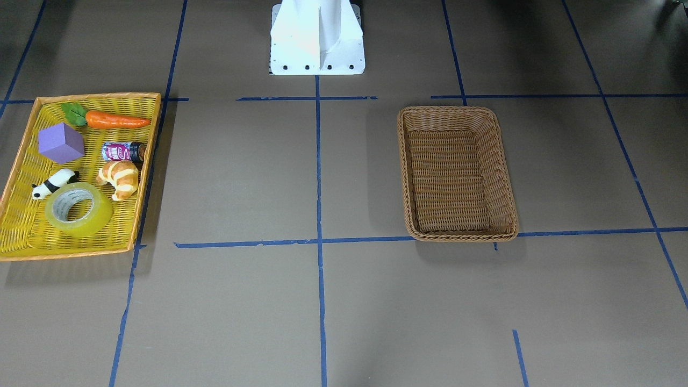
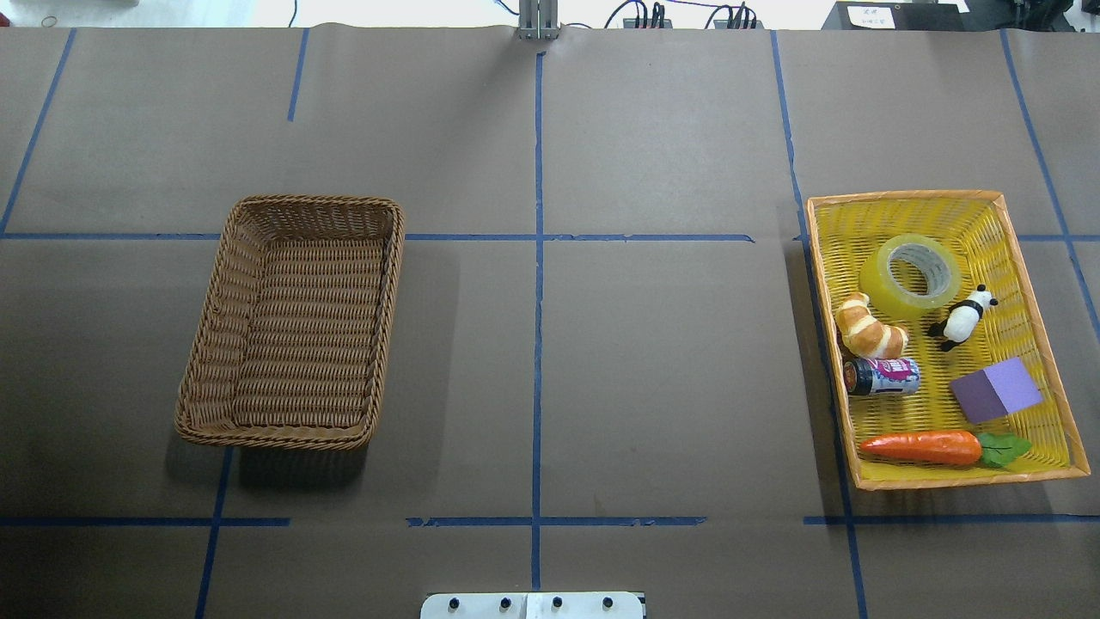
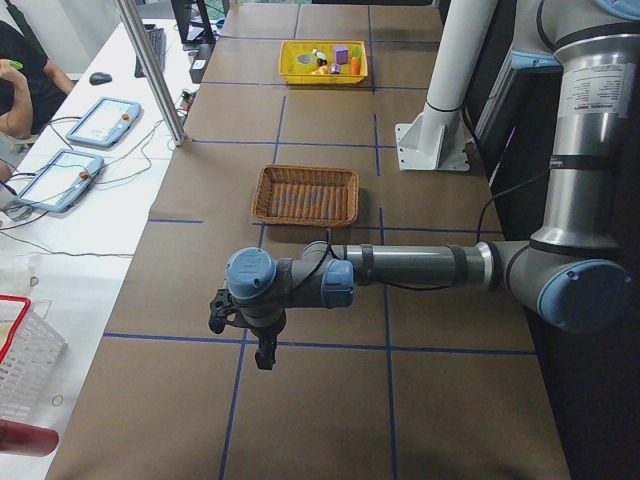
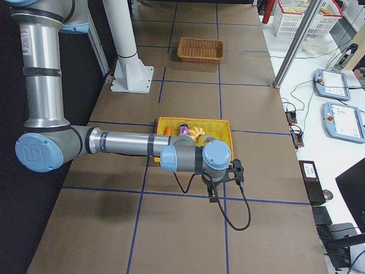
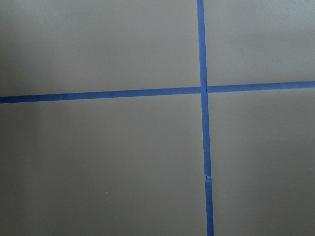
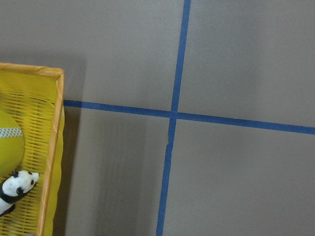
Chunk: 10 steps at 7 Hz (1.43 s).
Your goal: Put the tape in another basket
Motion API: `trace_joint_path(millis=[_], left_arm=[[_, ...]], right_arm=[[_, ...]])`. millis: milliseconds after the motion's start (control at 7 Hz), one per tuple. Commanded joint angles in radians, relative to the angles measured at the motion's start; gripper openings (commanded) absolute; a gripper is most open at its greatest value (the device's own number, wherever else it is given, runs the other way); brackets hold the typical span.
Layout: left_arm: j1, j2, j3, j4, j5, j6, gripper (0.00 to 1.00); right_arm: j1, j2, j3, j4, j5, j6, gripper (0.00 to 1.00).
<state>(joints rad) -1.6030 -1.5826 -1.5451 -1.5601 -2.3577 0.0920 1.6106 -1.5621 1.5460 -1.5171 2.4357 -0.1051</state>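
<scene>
The tape (image 1: 88, 224) is a wide yellow-green roll with a grey-white core. It lies flat in the shallow yellow tray (image 1: 97, 97), at the tray's end away from the robot (image 2: 883, 288). Its edge shows in the right wrist view (image 6: 10, 147). The deep brown wicker basket (image 2: 314, 203) stands empty on the robot's left half (image 1: 457, 110). My left gripper (image 3: 264, 352) hangs above the table's left side, far from both. My right gripper (image 4: 212, 196) hangs just beyond the tray's outer side. I cannot tell whether either is open or shut.
The tray also holds a croissant (image 2: 870, 328), a toy panda (image 2: 962, 319), a small can (image 2: 883, 376), a purple cube (image 2: 997, 389) and a carrot (image 2: 924, 447). The robot's white base (image 1: 317, 37) stands at mid-table. Operators' tablets (image 3: 100, 120) lie on a side desk.
</scene>
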Motion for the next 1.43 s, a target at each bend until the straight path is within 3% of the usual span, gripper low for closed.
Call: trace_joint_path(millis=[0,1286], left_arm=[[0.0,0.0,-0.001,0.0,0.0,0.002,1.0],[0.003,-0.011,0.003,0.0,-0.002,0.0,1.0]], right_arm=[[0.0,0.005,-0.016,0.0,-0.001,0.001,1.0],[-0.004,0.014,0.014,0.003,-0.006,0.013,1.0]])
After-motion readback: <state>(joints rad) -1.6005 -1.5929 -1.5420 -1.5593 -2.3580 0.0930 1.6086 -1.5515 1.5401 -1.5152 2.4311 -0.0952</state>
